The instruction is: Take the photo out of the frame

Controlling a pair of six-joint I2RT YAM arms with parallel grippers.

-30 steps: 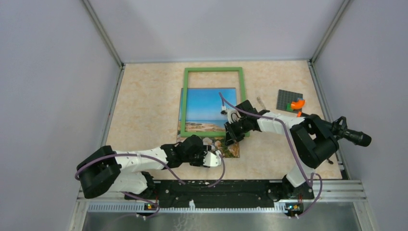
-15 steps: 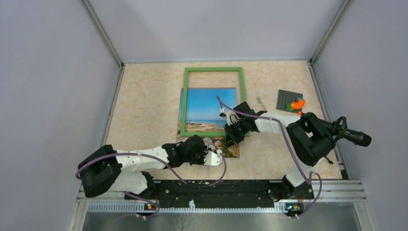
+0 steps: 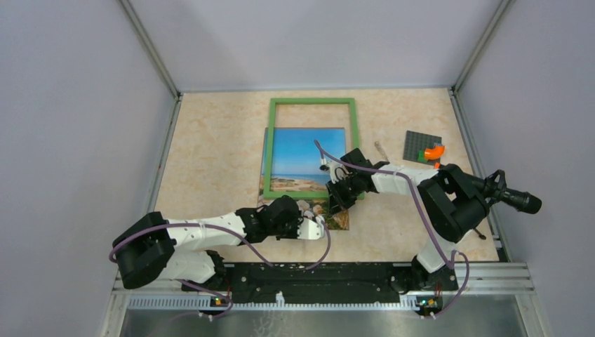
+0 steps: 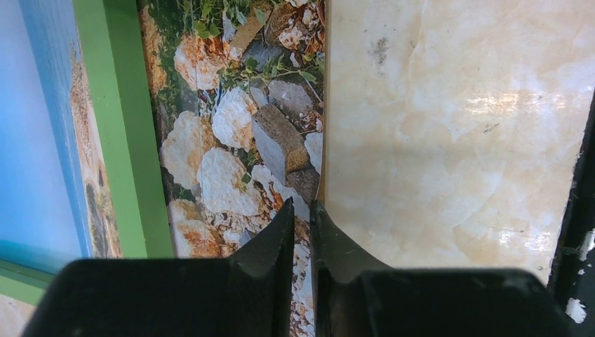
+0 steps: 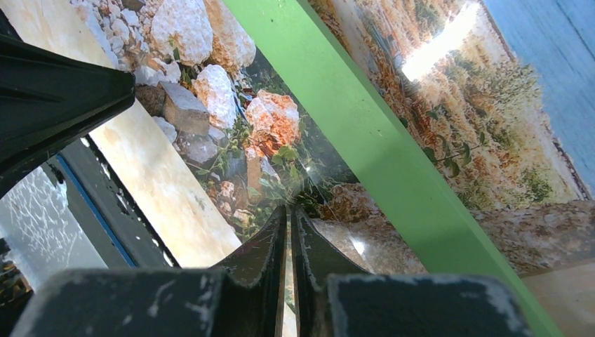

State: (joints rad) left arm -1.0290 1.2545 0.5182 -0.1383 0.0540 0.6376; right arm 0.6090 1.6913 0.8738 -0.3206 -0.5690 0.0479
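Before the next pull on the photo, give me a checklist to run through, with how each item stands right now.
1. Photo partly out of the frame: ok, its rocky strip lies past the near green bar.
2. Photo fully free: not ok, the sky and sea part sits inside the frame.
3. Left gripper shut, at the photo's near edge: ok.
4. Right gripper shut, over the rocky strip: ok.
5. Either gripper's tips actually pressing on the photo: cannot tell.
6. Grey plate out of the way: ok, it lies apart to the right.
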